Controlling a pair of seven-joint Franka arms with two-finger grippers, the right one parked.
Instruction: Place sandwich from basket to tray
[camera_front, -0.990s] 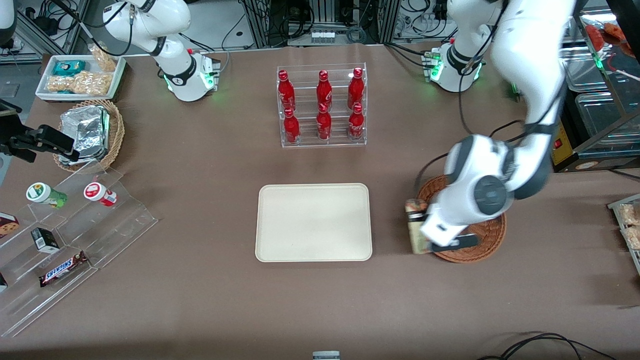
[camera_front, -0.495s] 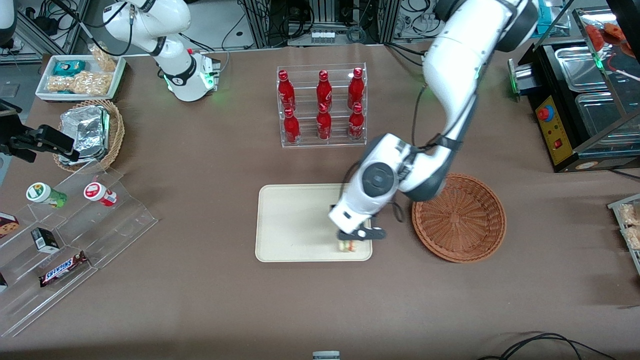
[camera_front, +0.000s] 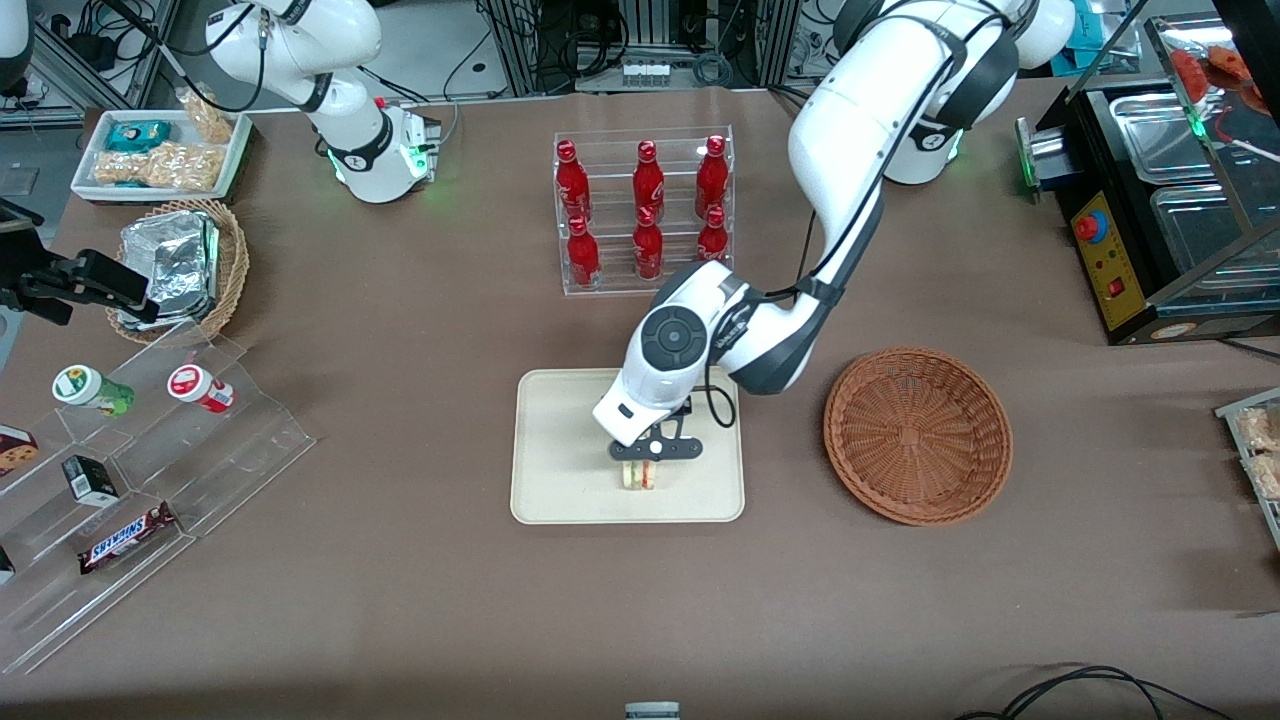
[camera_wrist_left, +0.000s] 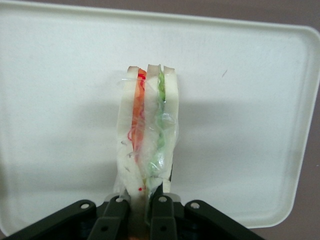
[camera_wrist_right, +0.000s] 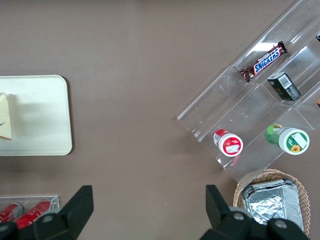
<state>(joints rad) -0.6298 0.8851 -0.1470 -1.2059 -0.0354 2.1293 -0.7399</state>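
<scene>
We judge the task nearly done: our gripper (camera_front: 640, 466) is clamped on the sandwich (camera_front: 639, 475) over the tray (camera_front: 560, 440), and the basket (camera_front: 917, 436) beside it sits empty. What remains is lowering if needed, releasing, and withdrawing.

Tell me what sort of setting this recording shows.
Probably a lab bench staged as a snack counter: red bottles in a clear acrylic rack, tiered snack display, cable-filled equipment racks. The left gripper holds the wrapped triangular sandwich over the cream rectangular plastic tray.
</scene>
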